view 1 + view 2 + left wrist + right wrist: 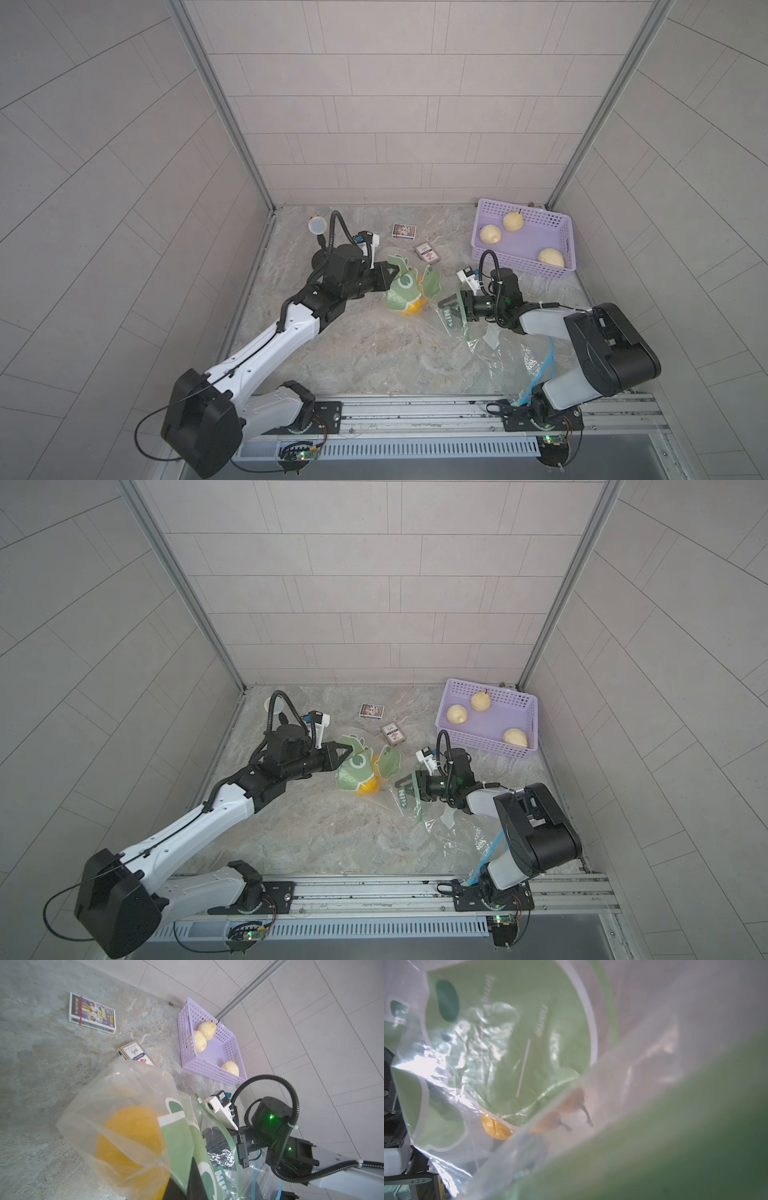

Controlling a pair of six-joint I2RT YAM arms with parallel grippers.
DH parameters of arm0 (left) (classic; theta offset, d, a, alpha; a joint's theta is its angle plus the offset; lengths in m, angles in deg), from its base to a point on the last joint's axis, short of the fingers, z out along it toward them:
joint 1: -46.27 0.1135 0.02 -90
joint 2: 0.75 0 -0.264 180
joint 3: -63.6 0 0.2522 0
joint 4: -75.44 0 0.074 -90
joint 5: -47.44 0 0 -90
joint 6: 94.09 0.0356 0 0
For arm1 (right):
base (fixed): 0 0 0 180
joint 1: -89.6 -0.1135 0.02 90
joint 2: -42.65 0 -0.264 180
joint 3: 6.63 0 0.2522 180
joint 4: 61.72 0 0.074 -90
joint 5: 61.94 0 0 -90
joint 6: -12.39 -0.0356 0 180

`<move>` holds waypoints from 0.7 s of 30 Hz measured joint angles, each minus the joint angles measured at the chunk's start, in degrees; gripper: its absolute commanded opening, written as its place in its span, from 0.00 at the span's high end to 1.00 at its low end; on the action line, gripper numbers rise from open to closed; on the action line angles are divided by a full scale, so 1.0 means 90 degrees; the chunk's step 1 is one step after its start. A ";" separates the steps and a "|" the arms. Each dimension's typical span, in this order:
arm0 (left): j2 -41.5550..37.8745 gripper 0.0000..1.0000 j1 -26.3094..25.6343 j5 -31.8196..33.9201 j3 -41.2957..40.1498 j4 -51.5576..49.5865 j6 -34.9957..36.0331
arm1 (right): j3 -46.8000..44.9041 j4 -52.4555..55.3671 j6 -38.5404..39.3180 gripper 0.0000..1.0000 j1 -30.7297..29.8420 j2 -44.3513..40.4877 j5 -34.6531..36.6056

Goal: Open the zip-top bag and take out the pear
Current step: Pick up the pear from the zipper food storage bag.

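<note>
The zip-top bag is clear with a green print and lies mid-table in both top views. The yellow pear sits in its lower end, seen through the film in the left wrist view as the pear. My left gripper is shut on the bag's left edge. My right gripper is at the right end of the bag, its fingers shut, with green-edged film draped over them. In the right wrist view the film fills the picture, and the pear shows behind it.
A purple basket at the back right holds three pale pears. Two card boxes lie behind the bag. A round white disc sits at the back left. A second clear bag lies under the right arm.
</note>
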 measured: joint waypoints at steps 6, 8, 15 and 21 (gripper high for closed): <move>0.0291 1.00 0.0000 0.0104 -0.1030 0.0668 -0.0386 | -0.0112 -0.0231 -0.0051 0.49 -0.0017 0.0107 -0.0044; 0.0447 1.00 0.0000 0.0170 -0.1503 0.0699 -0.0486 | -0.0165 -0.0347 -0.0097 0.50 -0.0049 0.0253 -0.0044; 0.0340 0.47 0.0000 0.0435 -0.1872 0.0282 -0.0430 | -0.0316 -0.0495 -0.0194 0.55 -0.0153 0.0617 -0.0039; -0.0743 0.34 -0.0078 0.0993 -0.1010 -0.1392 0.0078 | -0.0325 -0.0279 -0.0063 0.55 -0.0153 0.0544 -0.0010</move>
